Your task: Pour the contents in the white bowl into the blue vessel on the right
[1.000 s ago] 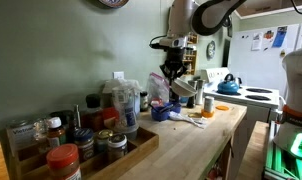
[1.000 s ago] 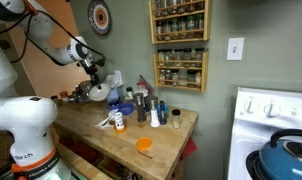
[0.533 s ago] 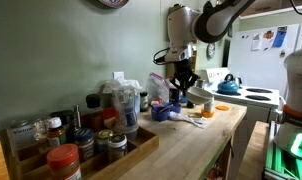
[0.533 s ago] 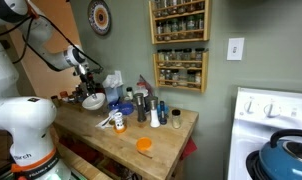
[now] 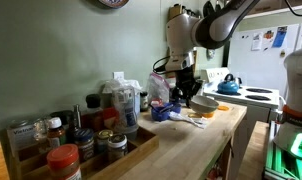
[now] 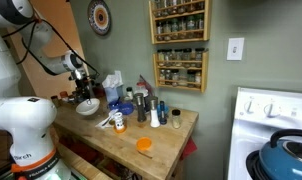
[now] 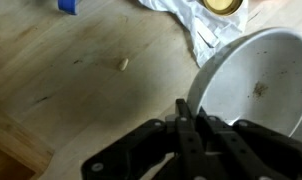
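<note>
Claw (image 7: 196,122) clamps white bowl (image 7: 256,85) by its rim over wooden counter (image 7: 71,85), crumpled plastic (image 7: 186,15) nearby.

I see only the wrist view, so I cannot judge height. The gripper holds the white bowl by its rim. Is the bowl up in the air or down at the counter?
Observer: In both exterior views the white bowl is up in the air, above the counter.
Operator: Is it tilted?
Observer: Yes, it looks tilted to one side, opening up, with the gripper at its rim from above.
Operator: Where is the blue vessel?
Observer: In an exterior view a small dark blue bowl stands on the counter beside the white bowl, on the side away from the stove.
</note>
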Controlling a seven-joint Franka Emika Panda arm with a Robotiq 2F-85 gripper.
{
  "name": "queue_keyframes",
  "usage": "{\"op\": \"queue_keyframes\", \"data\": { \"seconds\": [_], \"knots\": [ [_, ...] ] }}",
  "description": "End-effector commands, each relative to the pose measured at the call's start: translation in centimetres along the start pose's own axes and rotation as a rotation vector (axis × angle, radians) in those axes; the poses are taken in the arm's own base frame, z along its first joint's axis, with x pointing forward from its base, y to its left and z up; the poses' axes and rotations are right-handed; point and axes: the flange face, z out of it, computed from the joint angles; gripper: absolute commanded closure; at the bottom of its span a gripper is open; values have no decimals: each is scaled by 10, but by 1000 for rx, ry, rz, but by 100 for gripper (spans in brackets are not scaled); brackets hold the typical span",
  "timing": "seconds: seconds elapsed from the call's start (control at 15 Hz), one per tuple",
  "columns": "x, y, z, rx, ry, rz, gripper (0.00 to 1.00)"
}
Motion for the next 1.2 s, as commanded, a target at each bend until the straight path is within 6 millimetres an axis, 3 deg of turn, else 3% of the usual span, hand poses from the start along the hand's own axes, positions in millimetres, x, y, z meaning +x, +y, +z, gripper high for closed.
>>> {"op": "queue_keyframes", "data": {
  "seconds": [0.0, 0.33, 1.13],
  "knots": [
    [9, 9, 10, 55, -27, 2, 98],
    [32, 31, 32, 69, -19, -31, 98],
    [22, 79, 78, 90, 19, -169, 98]
  ]
}}
